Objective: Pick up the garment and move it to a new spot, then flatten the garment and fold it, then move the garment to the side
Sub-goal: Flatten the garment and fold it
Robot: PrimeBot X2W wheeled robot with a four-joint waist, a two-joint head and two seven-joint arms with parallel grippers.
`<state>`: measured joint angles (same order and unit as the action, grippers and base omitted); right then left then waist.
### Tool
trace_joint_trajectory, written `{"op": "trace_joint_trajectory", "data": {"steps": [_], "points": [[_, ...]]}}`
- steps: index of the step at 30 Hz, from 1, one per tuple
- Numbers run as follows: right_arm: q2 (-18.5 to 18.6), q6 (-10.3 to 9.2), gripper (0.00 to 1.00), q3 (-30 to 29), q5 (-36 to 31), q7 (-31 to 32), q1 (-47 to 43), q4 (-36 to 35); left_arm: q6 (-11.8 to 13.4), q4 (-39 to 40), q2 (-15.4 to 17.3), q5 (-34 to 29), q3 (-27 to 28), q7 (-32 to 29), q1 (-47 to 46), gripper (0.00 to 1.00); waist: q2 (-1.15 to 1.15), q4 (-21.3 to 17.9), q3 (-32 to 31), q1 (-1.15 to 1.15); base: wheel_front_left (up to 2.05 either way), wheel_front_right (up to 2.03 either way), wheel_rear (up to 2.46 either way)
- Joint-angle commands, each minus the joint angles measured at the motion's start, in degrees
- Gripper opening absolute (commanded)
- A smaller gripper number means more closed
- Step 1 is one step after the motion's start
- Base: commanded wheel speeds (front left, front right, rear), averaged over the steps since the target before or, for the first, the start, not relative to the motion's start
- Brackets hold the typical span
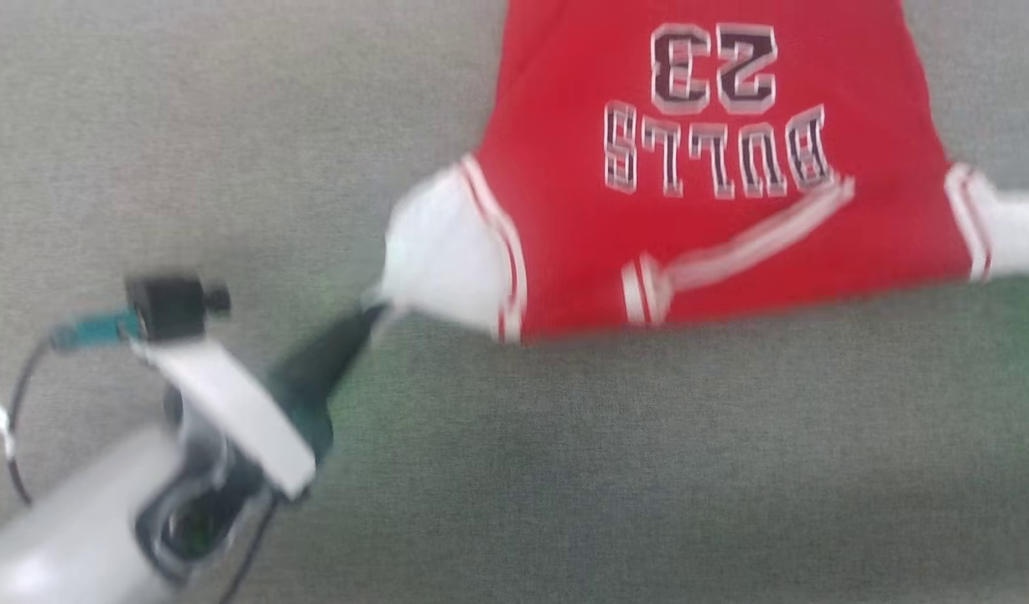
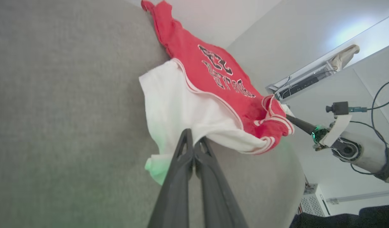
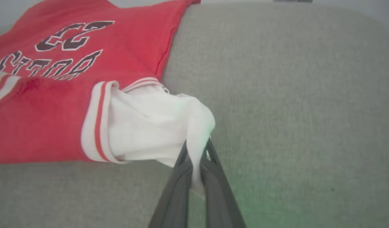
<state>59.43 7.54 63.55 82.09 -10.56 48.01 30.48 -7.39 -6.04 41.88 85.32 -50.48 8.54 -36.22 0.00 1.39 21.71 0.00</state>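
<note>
Left end effector (image 1: 371, 315) has its two dark fingers pressed together on the edge of one white sleeve (image 1: 439, 252) of the garment (image 1: 564, 210), a red jersey lying on the grey fabric-covered bench (image 1: 187, 126). In its own wrist view that sleeve bunches around the fingertips, and a fold of white cloth hangs just to their left. Right end effector (image 3: 196, 152) is closed as well, with a strip of the other white sleeve (image 3: 143, 126) pinched between its fingers. Just past them, the red-and-white striped cuff (image 3: 97, 126) stands up off the bench. The jersey's red body lies face up beyond both sets of fingertips, stretched between the two grips. Its dark, white-outlined lettering (image 1: 715, 155), BULLS with 23 past it, sits ahead and to the right of the left end effector and reads upside down in the blurred head view
</note>
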Motion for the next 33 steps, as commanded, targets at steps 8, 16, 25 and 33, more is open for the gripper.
{"op": "trace_joint_trajectory", "data": {"steps": [8,16,25,33], "points": [[5.77,-0.10,0.00,1.76,5.75,-1.97,-12.40,-7.63,-0.08,9.44,7.15,1.49,-3.64,2.66,11.25,0.00,0.00,0.26,-1.33,0.00,0.00,0.00,0.00],[9.77,-0.11,0.00,1.57,9.65,-3.72,-19.59,-11.92,-0.08,16.53,12.58,0.95,-5.22,4.78,19.29,0.00,0.00,0.61,-1.09,0.00,0.00,0.00,0.00],[6.99,-0.15,0.00,3.72,6.61,-2.60,-21.15,-9.54,-0.09,8.24,5.91,-2.58,-8.47,1.60,15.66,0.00,0.00,1.19,-0.21,0.00,0.00,0.00,0.00],[2.99,-0.37,0.00,4.33,1.02,-2.19,-18.74,-6.32,-0.09,1.78,0.52,-4.28,-10.48,0.78,12.80,0.00,0.00,0.37,1.21,0.00,0.00,0.00,0.00]]}}
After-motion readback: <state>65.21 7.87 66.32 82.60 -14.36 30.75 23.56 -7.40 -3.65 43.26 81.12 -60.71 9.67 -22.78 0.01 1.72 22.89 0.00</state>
